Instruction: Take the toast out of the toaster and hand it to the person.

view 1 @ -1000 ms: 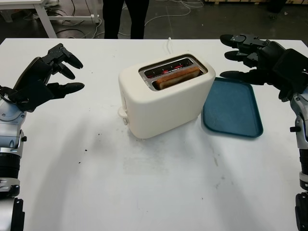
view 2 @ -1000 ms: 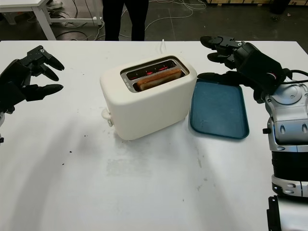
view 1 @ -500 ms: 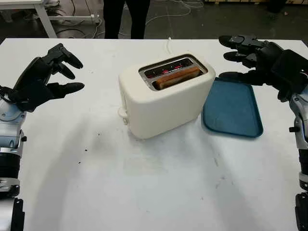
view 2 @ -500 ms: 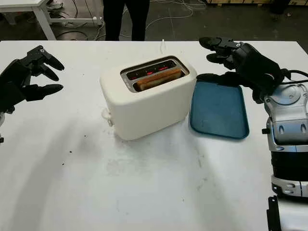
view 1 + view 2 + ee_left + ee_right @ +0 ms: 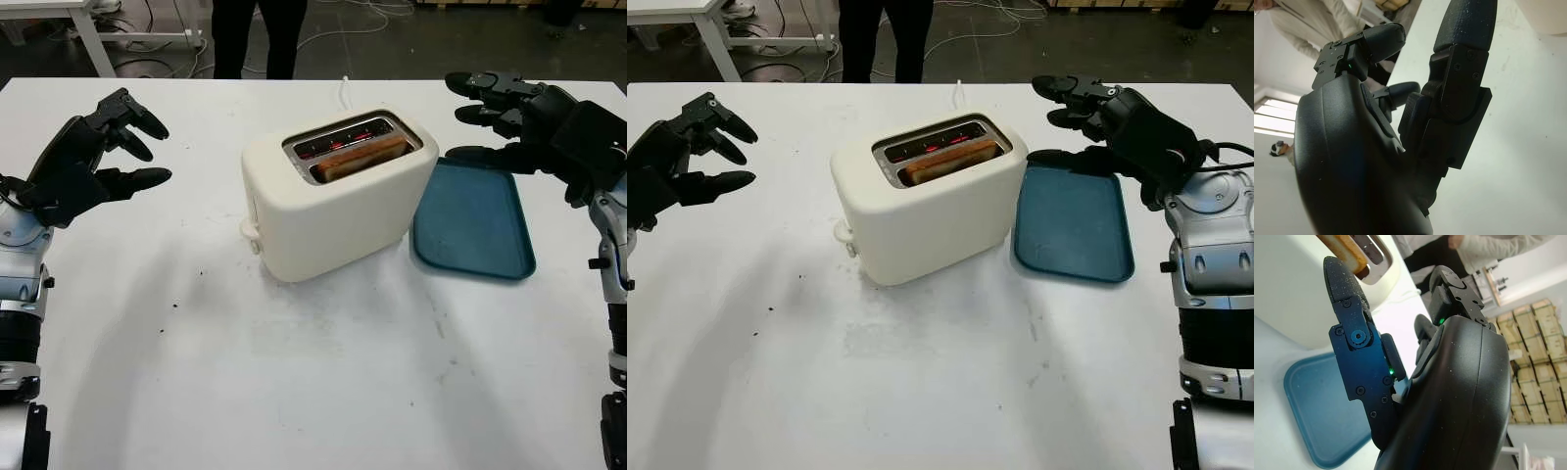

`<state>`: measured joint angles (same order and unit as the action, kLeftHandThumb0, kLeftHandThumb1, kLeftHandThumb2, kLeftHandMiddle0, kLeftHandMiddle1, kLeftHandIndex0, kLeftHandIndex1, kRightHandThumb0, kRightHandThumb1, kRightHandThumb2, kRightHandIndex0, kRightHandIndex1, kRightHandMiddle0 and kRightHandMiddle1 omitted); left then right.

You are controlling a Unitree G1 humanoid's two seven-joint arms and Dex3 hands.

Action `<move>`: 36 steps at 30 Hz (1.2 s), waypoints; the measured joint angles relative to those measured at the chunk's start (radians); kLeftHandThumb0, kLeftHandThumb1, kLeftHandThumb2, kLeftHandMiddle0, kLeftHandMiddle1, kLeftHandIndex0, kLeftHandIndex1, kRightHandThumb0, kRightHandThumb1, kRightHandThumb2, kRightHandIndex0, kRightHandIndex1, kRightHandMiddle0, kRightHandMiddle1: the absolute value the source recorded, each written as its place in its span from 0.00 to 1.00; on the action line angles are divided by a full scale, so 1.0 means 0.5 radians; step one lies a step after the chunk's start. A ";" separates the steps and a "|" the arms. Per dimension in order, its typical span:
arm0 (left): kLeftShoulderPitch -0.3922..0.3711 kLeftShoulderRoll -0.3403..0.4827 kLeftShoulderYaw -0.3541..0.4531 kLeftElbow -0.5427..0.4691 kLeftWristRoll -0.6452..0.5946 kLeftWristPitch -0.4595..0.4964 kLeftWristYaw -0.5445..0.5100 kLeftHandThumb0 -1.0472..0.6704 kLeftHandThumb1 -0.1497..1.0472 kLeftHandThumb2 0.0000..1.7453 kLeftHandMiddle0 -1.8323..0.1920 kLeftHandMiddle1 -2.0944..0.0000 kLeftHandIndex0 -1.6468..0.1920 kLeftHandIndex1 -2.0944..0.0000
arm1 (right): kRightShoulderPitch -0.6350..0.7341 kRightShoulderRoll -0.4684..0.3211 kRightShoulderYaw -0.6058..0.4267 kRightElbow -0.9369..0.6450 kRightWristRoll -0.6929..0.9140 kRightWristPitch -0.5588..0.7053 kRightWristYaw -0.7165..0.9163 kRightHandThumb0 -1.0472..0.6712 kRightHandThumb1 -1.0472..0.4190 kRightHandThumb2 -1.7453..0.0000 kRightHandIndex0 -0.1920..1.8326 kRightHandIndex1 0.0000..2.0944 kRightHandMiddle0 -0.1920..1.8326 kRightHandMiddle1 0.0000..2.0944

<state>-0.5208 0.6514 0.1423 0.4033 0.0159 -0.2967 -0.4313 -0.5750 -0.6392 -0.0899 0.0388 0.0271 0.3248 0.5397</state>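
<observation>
A cream toaster [image 5: 333, 211] stands at the middle of the white table [image 5: 294, 392]. One browned slice of toast [image 5: 364, 157] sticks up from its nearer slot; the far slot glows red inside. My left hand [image 5: 93, 152] hovers open above the table well to the left of the toaster. My right hand [image 5: 519, 117] hovers open to the right of the toaster, over the far end of a blue tray [image 5: 475, 220]. A person [image 5: 253, 37] in dark trousers stands behind the table's far edge.
The blue tray lies flat just right of the toaster. The toaster's white cord [image 5: 345, 90] runs off the far edge. Dark crumbs [image 5: 186, 289] dot the table. A white desk leg [image 5: 93, 39] and cables are on the floor behind.
My right hand has stayed still. The left hand, toaster and toast have not moved.
</observation>
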 measured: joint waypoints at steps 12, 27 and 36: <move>0.000 0.000 0.000 0.000 -0.002 0.000 0.000 0.00 0.89 0.13 0.86 0.21 0.85 0.25 | -0.005 0.000 0.001 0.000 0.005 0.000 0.000 0.23 0.17 1.00 0.09 0.29 0.26 0.00; 0.000 0.000 0.002 -0.001 -0.002 0.000 0.002 0.00 0.89 0.14 0.85 0.21 0.85 0.26 | -0.016 0.000 0.004 0.000 0.008 0.001 -0.001 0.21 0.17 1.00 0.10 0.28 0.25 0.00; 0.000 0.000 0.002 -0.001 -0.002 -0.001 0.004 0.00 0.89 0.13 0.85 0.21 0.85 0.25 | -0.016 0.000 0.004 0.000 0.008 0.001 0.000 0.20 0.17 1.00 0.09 0.29 0.25 0.01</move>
<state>-0.5208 0.6514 0.1434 0.4029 0.0150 -0.2973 -0.4291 -0.5828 -0.6391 -0.0880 0.0390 0.0313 0.3253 0.5395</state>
